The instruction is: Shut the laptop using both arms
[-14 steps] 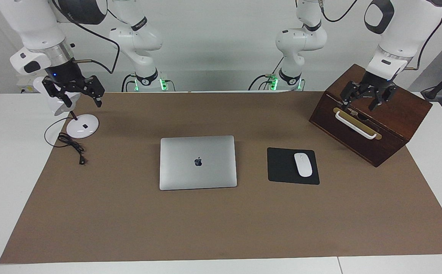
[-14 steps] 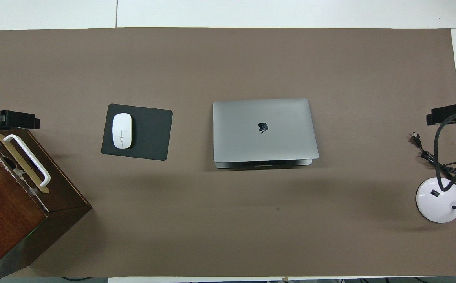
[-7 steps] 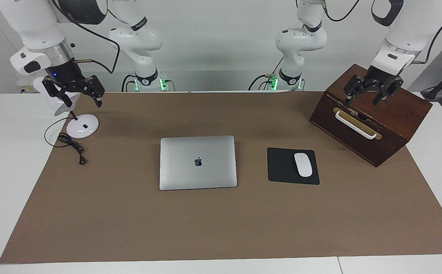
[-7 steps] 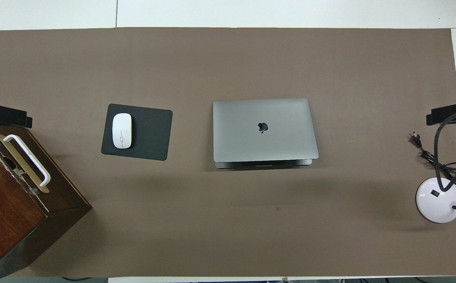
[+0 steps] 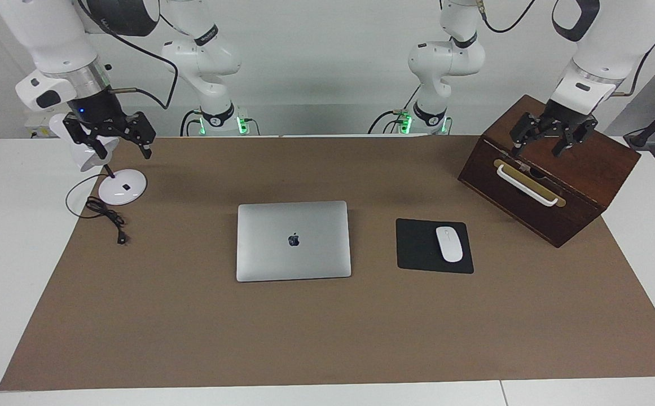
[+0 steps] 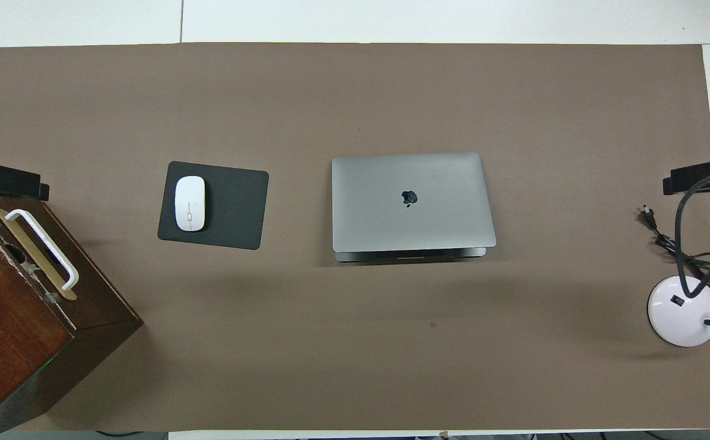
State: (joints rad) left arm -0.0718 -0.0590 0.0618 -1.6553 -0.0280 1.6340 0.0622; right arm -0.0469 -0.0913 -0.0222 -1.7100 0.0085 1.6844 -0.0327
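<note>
laptop (image 5: 293,241): mid-table beside the mouse pad (image 5: 434,246), lid down | left gripper (image 5: 550,137): spread over the box (image 5: 553,169) | right gripper (image 5: 110,132): spread over the lamp (image 5: 119,186) | advice: if a gap remains at the lid, both press evenly near the corners.

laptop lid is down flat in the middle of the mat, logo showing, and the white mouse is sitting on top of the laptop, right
Not quite. The laptop lies lid down in the middle of the mat, logo showing, but the white mouse sits on the black mouse pad beside it, toward the left arm's end of the table. The facing view and the overhead view both show this.
</note>
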